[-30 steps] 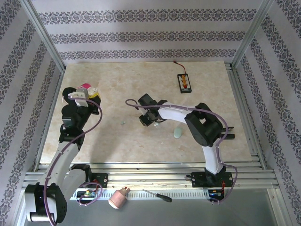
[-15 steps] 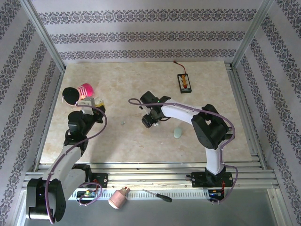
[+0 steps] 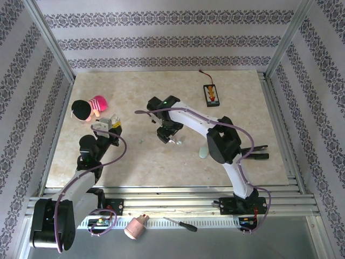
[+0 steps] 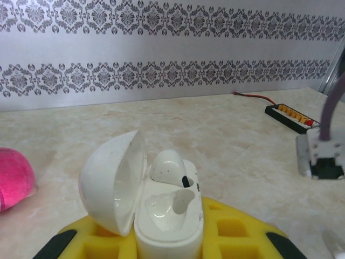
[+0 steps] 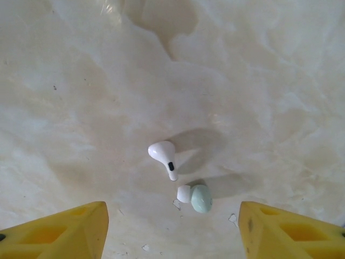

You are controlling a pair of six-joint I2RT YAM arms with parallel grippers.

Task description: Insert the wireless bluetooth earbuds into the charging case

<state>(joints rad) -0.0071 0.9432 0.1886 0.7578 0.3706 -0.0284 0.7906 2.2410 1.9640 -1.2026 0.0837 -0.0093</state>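
Your right gripper (image 5: 173, 232), jaws just spread, is hovering over the loose white earbud (image 5: 163, 154); your left gripper (image 3: 111, 125) is pinching the open charging case (image 4: 161, 210), awaiting it.

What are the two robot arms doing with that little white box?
The left gripper is shut on the white charging case, holding it with its lid open. One earbud already sits inside, and the slot beside it is empty. The right gripper hangs open over the table, right above a loose white earbud and a pale green earbud. Neither has been picked up yet.
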